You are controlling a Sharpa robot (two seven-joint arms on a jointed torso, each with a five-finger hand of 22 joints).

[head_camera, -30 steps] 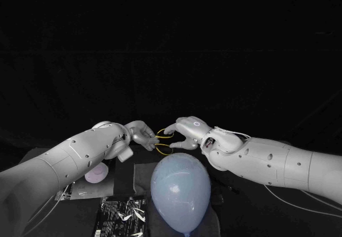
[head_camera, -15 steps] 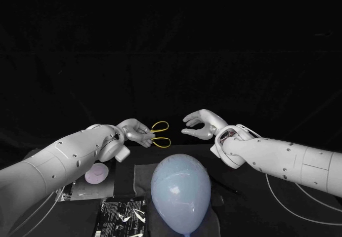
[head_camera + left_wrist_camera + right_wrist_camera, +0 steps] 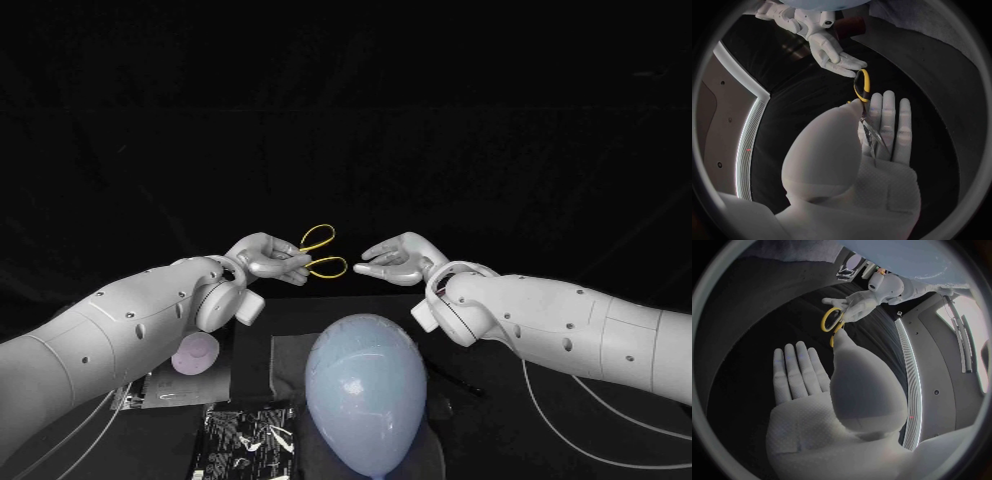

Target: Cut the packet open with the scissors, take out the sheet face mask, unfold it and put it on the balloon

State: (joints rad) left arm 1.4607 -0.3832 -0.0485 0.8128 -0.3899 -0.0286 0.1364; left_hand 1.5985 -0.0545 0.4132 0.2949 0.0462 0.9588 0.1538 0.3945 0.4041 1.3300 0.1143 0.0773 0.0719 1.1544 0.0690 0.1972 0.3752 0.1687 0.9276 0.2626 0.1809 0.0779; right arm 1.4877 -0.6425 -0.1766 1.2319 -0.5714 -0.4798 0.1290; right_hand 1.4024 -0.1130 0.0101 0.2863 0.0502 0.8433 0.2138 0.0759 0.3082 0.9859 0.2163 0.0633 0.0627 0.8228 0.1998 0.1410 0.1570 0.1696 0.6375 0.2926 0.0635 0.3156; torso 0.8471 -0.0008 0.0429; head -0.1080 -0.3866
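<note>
My left hand [image 3: 267, 260] holds the scissors [image 3: 320, 252] above the table, their yellow handles [image 3: 329, 266] pointing toward my right hand [image 3: 397, 260]. In the left wrist view the blades [image 3: 870, 136] lie across the left hand's fingers [image 3: 887, 120], with a yellow handle [image 3: 862, 85] sticking out past them. My right hand [image 3: 801, 372] is empty with its fingers spread, a short gap away from the handles [image 3: 831, 319]. The pale blue balloon [image 3: 365, 388] lies below both hands at the table's front. A black patterned packet [image 3: 245, 440] lies to the balloon's left.
A small pale pink round object [image 3: 195, 352] sits under my left forearm, beside a flat pale item [image 3: 156, 392]. A dark mat [image 3: 274, 362] lies under the balloon's left side. Cables [image 3: 577, 405] run below my right arm.
A second ago both hands met at the scissors' handles. My right hand drew back slightly and is now moving in toward the handles. My left hand has lifted the scissors higher.
</note>
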